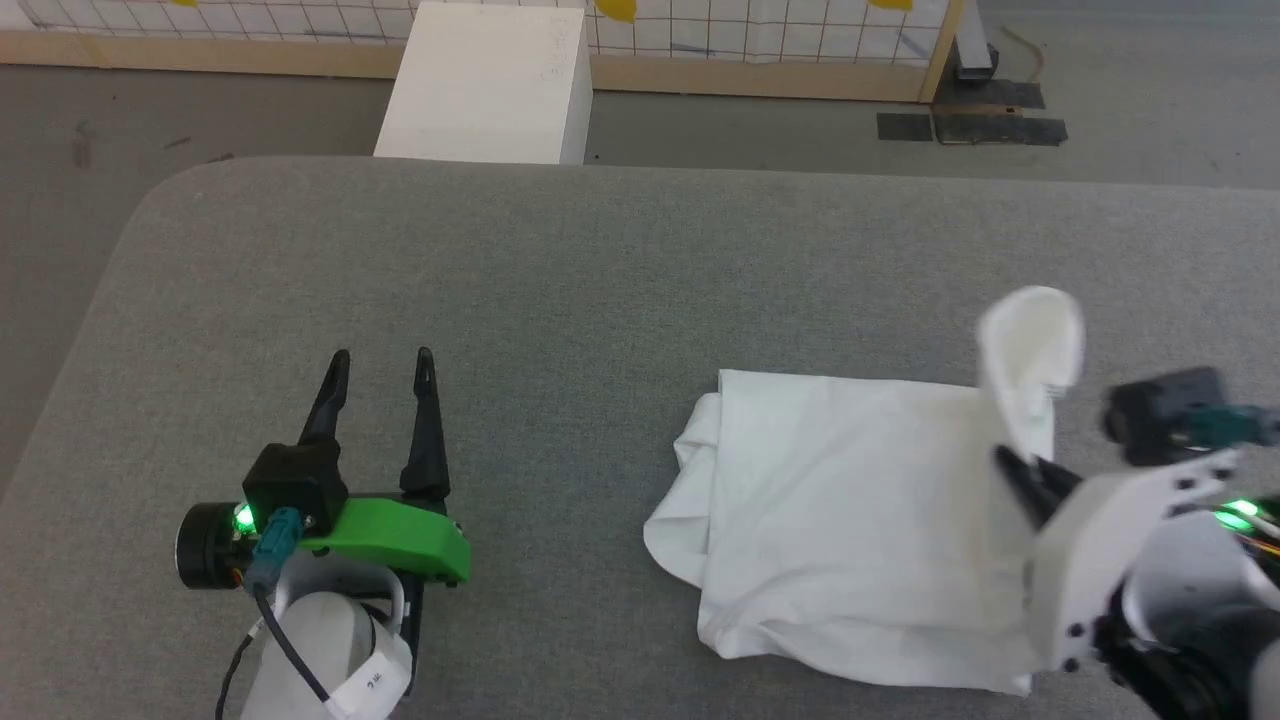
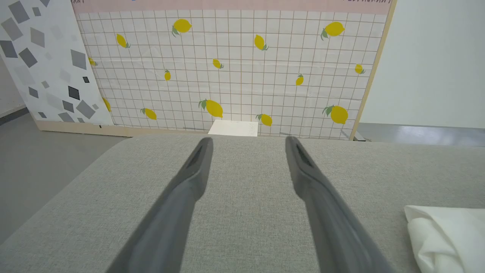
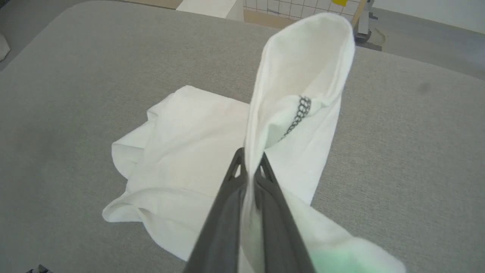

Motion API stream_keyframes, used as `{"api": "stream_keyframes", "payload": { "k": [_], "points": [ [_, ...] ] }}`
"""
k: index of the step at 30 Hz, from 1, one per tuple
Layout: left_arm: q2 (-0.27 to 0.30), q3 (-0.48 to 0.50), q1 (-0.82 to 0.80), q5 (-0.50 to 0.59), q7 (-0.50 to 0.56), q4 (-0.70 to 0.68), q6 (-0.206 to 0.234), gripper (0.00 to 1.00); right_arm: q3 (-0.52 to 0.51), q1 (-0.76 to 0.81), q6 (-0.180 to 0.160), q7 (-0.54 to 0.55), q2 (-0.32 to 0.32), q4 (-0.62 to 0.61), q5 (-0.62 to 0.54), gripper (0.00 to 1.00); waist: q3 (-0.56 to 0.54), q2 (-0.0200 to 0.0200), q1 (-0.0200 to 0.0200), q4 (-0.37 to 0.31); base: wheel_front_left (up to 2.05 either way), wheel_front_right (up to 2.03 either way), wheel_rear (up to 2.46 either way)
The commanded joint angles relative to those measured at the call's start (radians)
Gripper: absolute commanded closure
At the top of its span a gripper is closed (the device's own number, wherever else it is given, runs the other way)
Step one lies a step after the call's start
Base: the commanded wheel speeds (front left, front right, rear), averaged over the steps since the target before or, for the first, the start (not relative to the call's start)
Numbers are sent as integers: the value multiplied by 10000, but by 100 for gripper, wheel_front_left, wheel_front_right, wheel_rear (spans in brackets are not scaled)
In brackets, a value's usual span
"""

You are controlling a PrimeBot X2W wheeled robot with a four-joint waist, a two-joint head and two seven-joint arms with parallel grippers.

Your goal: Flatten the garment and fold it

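White thin fabric of the garment (image 1: 850,520) lies rumpled and partly doubled over on the near right of the grey cloth-covered table (image 1: 600,260). One sleeve-like flap stands upright at its right edge because the right gripper (image 1: 1005,462) has its fingers clenched on that fabric, probably to draw it out flat or carry it across as a fold. Well apart on the near left, the left gripper (image 1: 382,356) is held well above bare table with fingers spread and nothing between them, seemingly parked clear of the cloth until a second corner needs holding.
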Motion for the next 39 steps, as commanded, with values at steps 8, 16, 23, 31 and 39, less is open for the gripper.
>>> {"api": "stream_keyframes", "payload": {
  "k": [8,16,23,31,39],
  "points": [
    [-187,-112,-99,111,-47,-18,-119,0,2773,-1858,-13,-184,-274,1932,-119,100,300,0,0,340,0,0,0],
    [-253,-145,-273,120,-47,-85,-140,0,4165,-3233,-13,-989,182,4668,-86,100,695,0,0,690,0,0,0],
    [-290,-194,-410,146,-47,-87,-92,0,4785,-3791,-13,-1480,384,6195,5,0,923,0,0,853,0,0,0],
    [-305,-48,-219,189,-47,-89,-49,0,4526,-3561,-13,-3402,461,4780,1335,0,628,0,0,624,0,0,0],
    [-304,173,56,241,-47,-302,-123,0,1544,-1836,-13,-5759,510,2298,2328,0,224,0,0,15,0,0,0]
  ]
}}
